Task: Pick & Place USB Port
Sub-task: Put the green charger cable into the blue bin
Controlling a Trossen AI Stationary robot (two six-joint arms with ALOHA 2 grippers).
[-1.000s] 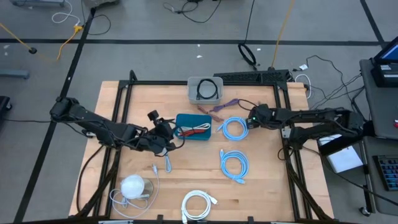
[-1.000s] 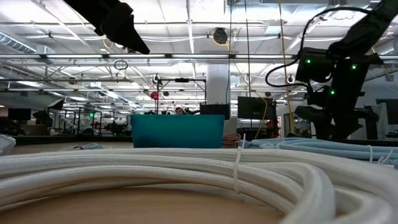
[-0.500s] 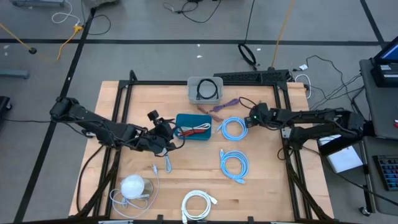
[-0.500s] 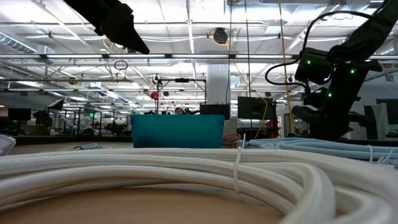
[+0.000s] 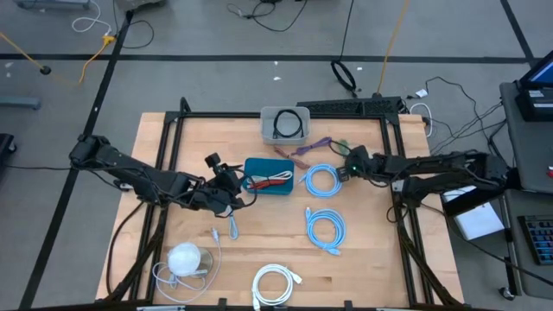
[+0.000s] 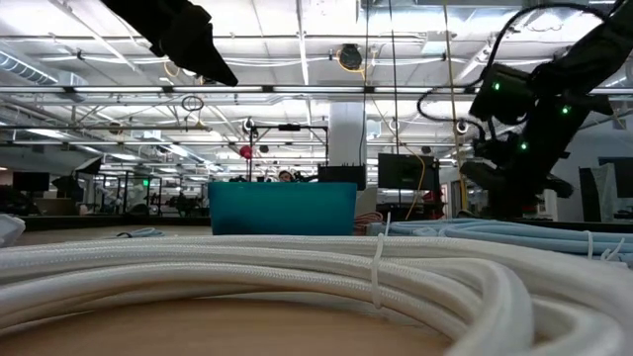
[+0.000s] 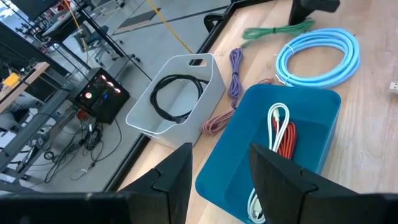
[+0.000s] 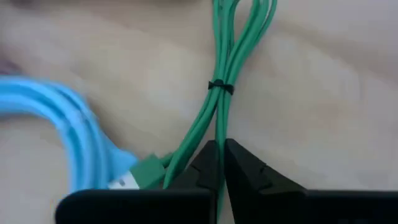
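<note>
The green cable (image 8: 227, 68) lies on the wooden table (image 5: 380, 250), just beyond the upper light blue cable coil (image 5: 324, 180) as seen from the blue bin (image 5: 268, 177), on the side far from the bin. It is a folded bundle held together by a small black tie (image 8: 221, 87). In the right wrist view its long axis runs away from the fingers, and its green plug end (image 8: 146, 171) points back toward the blue coil, almost touching it.

The right gripper (image 8: 219, 165) is closed, and its two fingertips pinch the strands of the green cable near the plug end.

The left gripper (image 7: 217, 180) is at the other side of the blue bin, over the table beside it. Its fingers stand apart and nothing is between them. In the bin lie a red cable (image 7: 287, 138) and a white cable (image 7: 273, 124). Behind the bin stands a grey bin (image 5: 284, 125) with a black cable (image 7: 177, 98), and a pinkish-brown cable (image 7: 235, 74) lies between the two bins.
</note>
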